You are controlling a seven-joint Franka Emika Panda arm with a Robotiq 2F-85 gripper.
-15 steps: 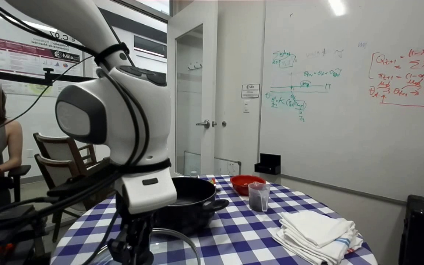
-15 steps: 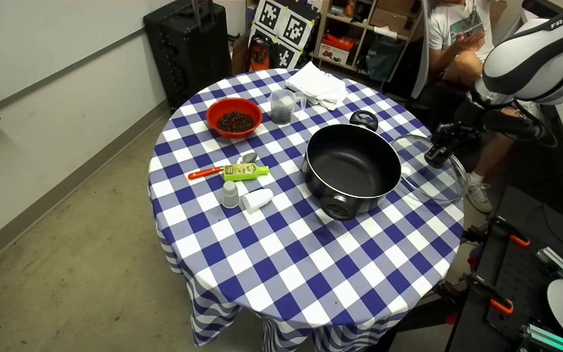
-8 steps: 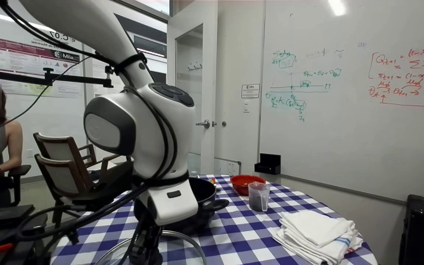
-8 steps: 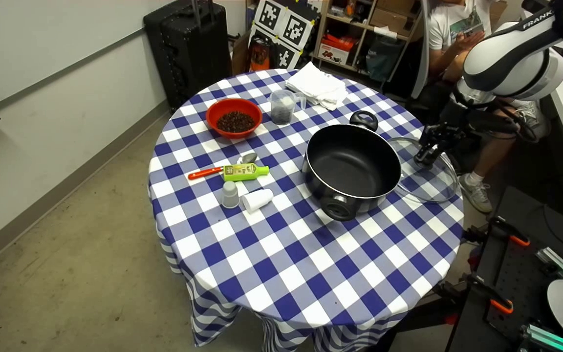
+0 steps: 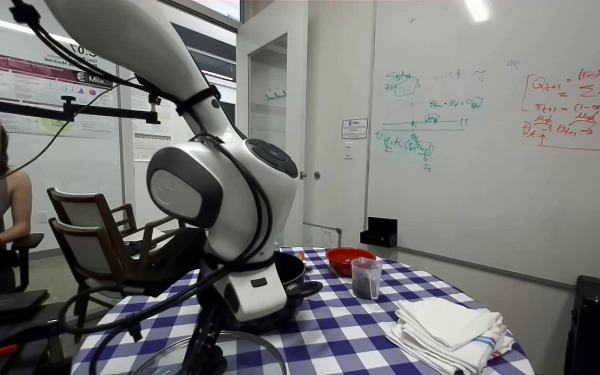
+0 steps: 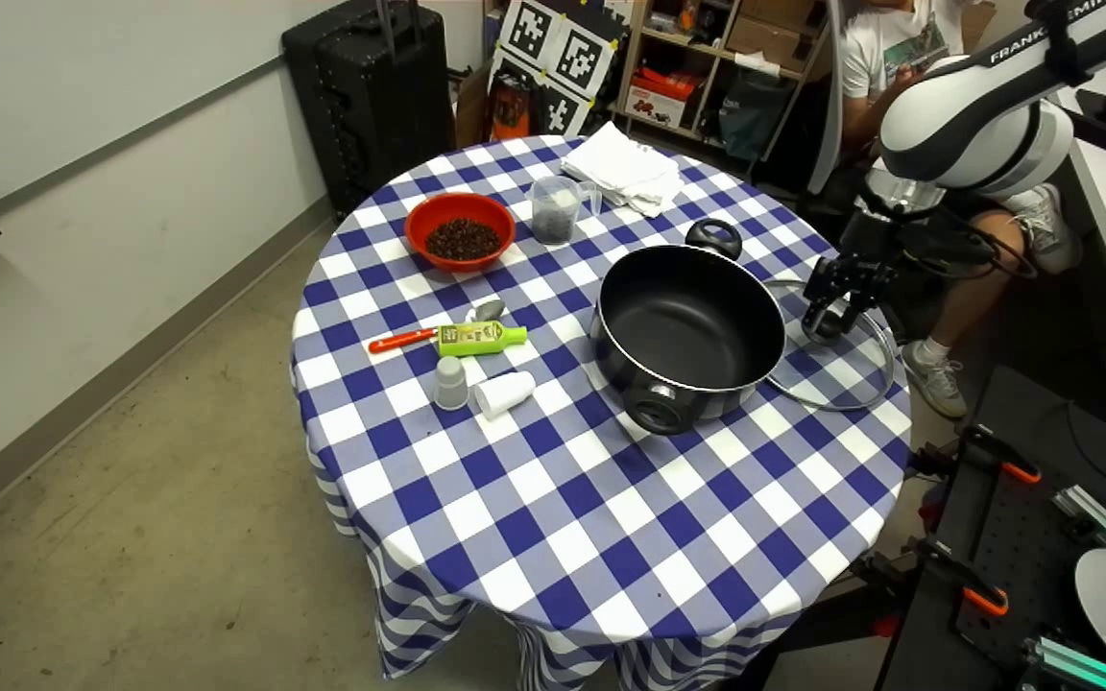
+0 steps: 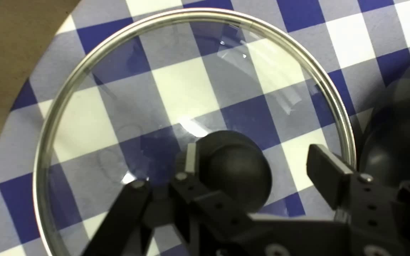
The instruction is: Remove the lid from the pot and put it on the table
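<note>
The clear glass lid (image 7: 187, 89), with a metal rim and a dark round knob (image 7: 240, 174), lies on the checkered table (image 6: 591, 518) close beside the pot. My gripper (image 7: 255, 156) stands over it with jaws apart. The knob sits between the fingers, against or very near the left one in the wrist view, with a wide gap to the right one. In an exterior view the gripper (image 6: 836, 307) hides part of the lid (image 6: 849, 409). The black pot (image 6: 692, 317) is uncovered and looks empty; in an exterior view the arm partly covers the pot (image 5: 290, 271).
A red bowl (image 6: 462, 216) of dark bits, a clear measuring jug (image 6: 555, 211) and folded white towels (image 6: 622, 168) stand beyond the pot. A green bottle (image 6: 476, 338), a grey shaker (image 6: 451, 384) and a white cup (image 6: 505, 393) are grouped on its far side. The table's edge runs near the lid.
The arm has swung toward the pot and lowered, carrying the lid with it. The lid now rests flatter on the cloth, and the jaws have parted from the knob.
</note>
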